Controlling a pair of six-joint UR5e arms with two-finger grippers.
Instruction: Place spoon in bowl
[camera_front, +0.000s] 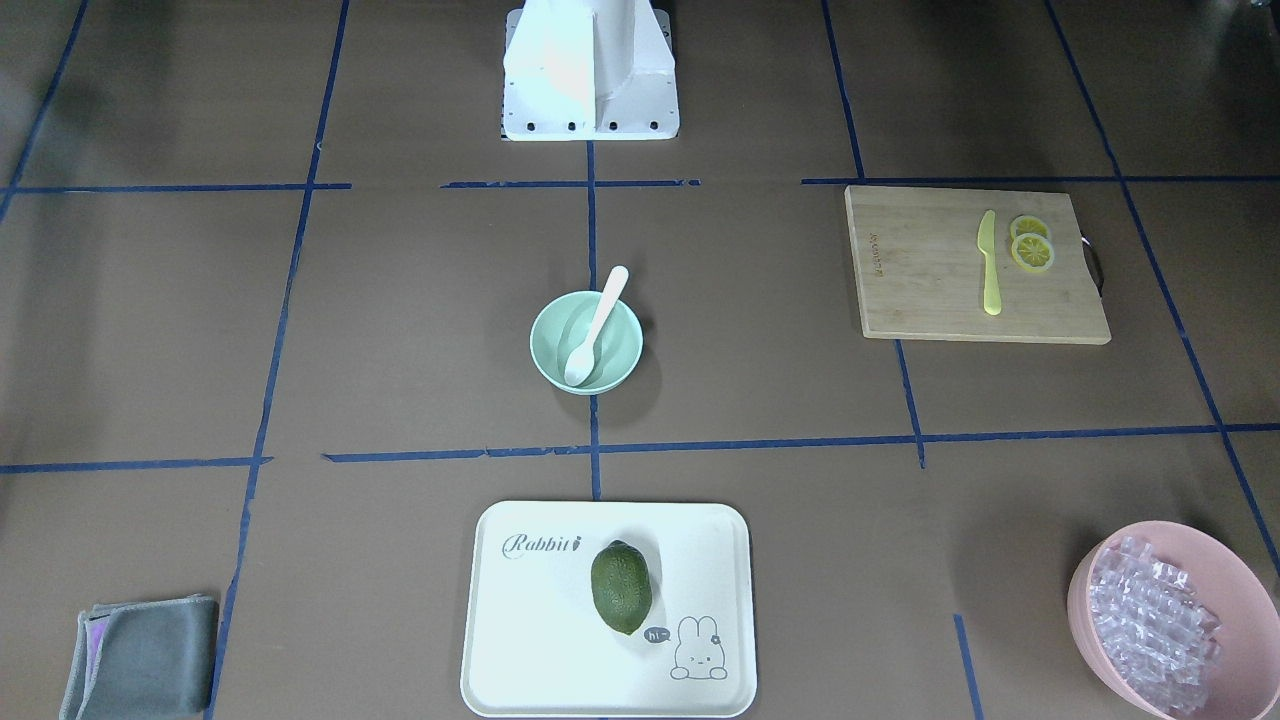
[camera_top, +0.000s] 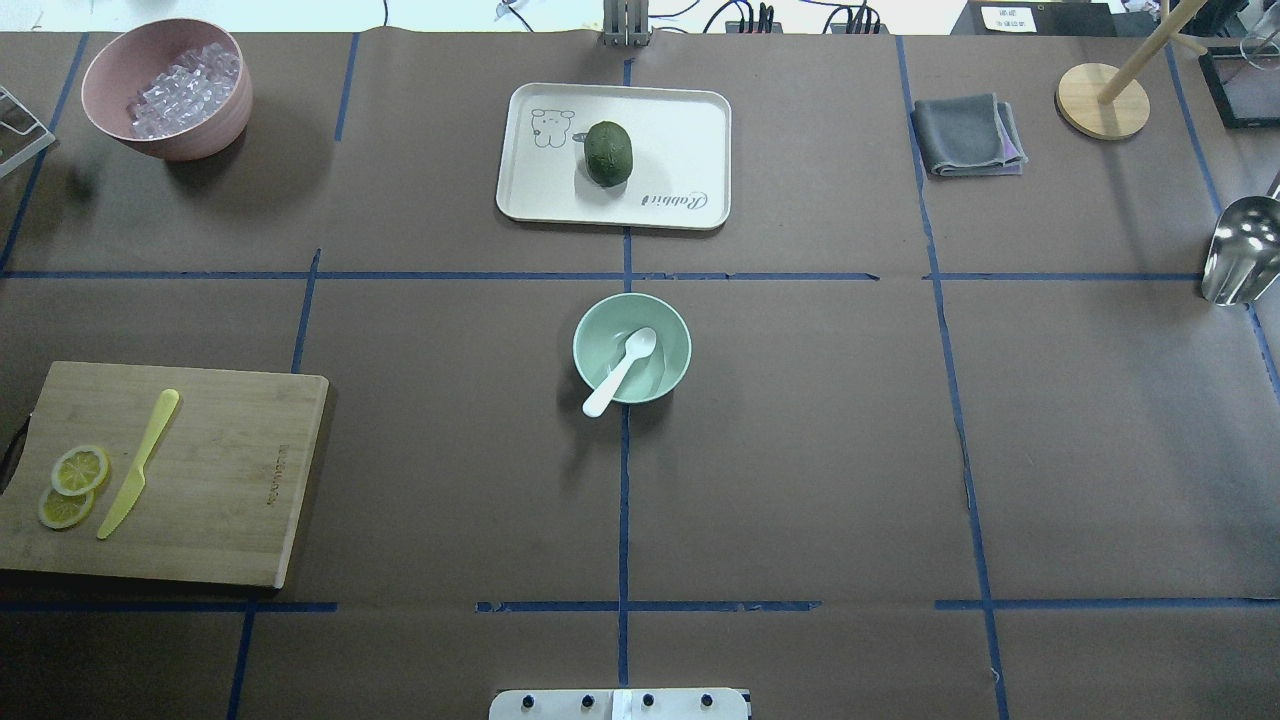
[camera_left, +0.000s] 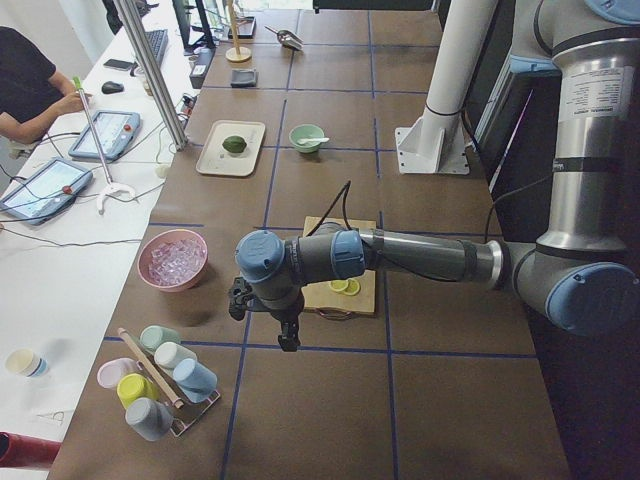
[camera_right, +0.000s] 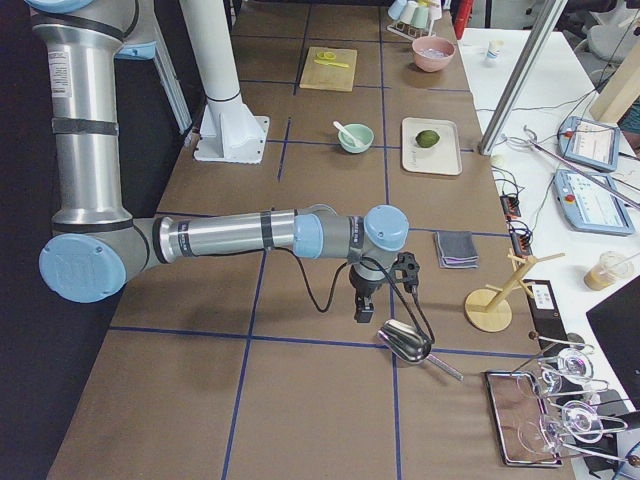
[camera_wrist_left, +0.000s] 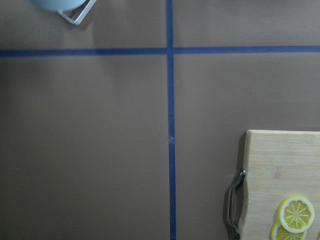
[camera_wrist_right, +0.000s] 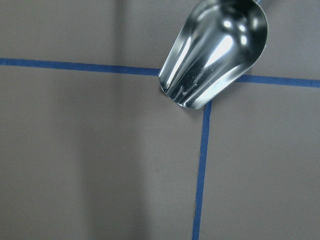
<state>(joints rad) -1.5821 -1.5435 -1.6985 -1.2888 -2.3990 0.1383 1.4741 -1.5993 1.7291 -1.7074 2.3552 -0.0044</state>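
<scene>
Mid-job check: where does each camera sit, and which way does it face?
Front-facing: across the table, facing the robot's base.
Overhead: behind the robot, looking forward; only its base shows.
Exterior left: table's left end; left arm near.
Exterior right: right end; right arm near.
Left wrist: down on cutting board; no robot parts.
Right wrist: down on metal scoop; no robot parts.
Shared: first two show spoon in bowl.

Table (camera_top: 800, 450) covered in brown paper, blue tape (camera_top: 623, 500) marking a grid on it. White desk (camera_left: 60, 260) alongside, silver pole (camera_left: 150, 70) upright at its edge. Bright even light, soft shadows.
</scene>
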